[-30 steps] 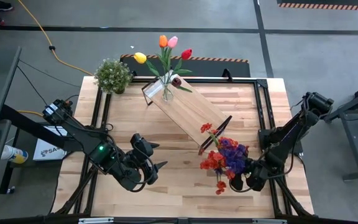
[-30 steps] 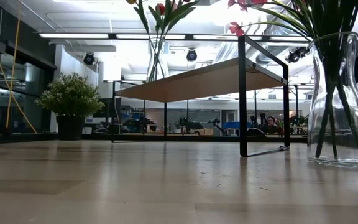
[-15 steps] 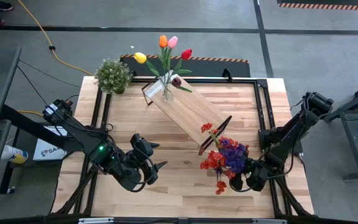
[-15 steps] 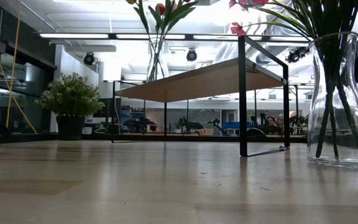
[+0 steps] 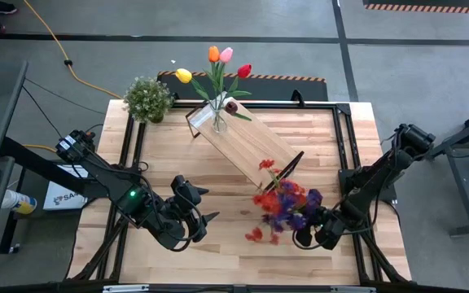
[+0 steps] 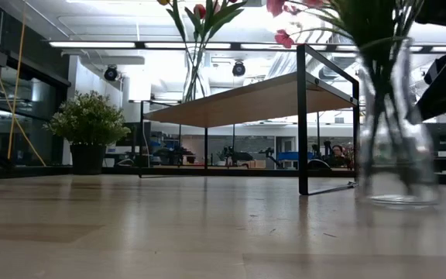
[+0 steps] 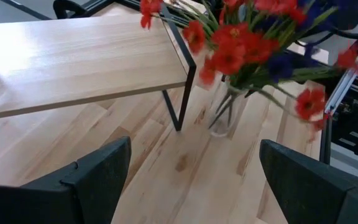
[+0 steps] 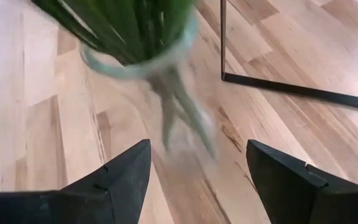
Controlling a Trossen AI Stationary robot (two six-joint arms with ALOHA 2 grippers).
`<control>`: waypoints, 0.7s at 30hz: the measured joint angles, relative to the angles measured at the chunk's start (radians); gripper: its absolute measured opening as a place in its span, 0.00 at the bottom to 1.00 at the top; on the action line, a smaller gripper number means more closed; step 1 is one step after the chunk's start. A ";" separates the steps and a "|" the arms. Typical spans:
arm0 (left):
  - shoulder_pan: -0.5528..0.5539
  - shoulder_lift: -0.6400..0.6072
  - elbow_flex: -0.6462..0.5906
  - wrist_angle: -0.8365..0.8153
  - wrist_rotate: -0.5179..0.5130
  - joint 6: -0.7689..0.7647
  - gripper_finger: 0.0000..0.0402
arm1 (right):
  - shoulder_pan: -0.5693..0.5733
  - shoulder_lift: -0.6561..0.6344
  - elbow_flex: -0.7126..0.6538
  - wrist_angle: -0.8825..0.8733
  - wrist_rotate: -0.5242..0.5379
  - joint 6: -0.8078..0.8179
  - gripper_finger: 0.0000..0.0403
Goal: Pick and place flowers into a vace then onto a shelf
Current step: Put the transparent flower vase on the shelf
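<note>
Right pincer [image 8: 197, 146]: jaws stand apart, nothing visibly clamped; low over the tabletop [image 5: 169, 155], near its right front corner.
Glass vase [image 6: 393, 132]: on the tabletop just ahead of the right pincer's gap, beyond the fingertips; contact cannot be told.
Red and purple flowers [image 5: 283, 207]: stems in this vase, blossoms spreading away from the right pincer towards the left arm.
Long axis: vase upright, so a sideways grip across the glass would seem to suit.
Shelf [image 5: 247, 142]: farther out beyond the vase, near end just beside the bouquet; a vase of tulips [image 5: 218, 122] stands on its far end.
Left pincer [image 7: 194, 146]: wide open, empty, waiting well apart, facing the bouquet.
Nearer arm: right.
</note>
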 joint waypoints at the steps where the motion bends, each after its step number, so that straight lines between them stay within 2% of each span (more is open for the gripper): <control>1: 0.000 0.000 0.000 0.000 0.001 0.000 0.97 | 0.000 0.001 0.000 0.000 0.001 0.000 0.63; 17: 0.000 0.000 0.000 0.000 0.006 0.007 0.97 | 0.001 0.003 -0.001 0.054 0.003 -0.001 0.63; 21: 0.000 0.000 0.000 0.000 0.007 0.007 0.97 | 0.001 0.003 -0.001 0.069 -0.030 -0.020 0.63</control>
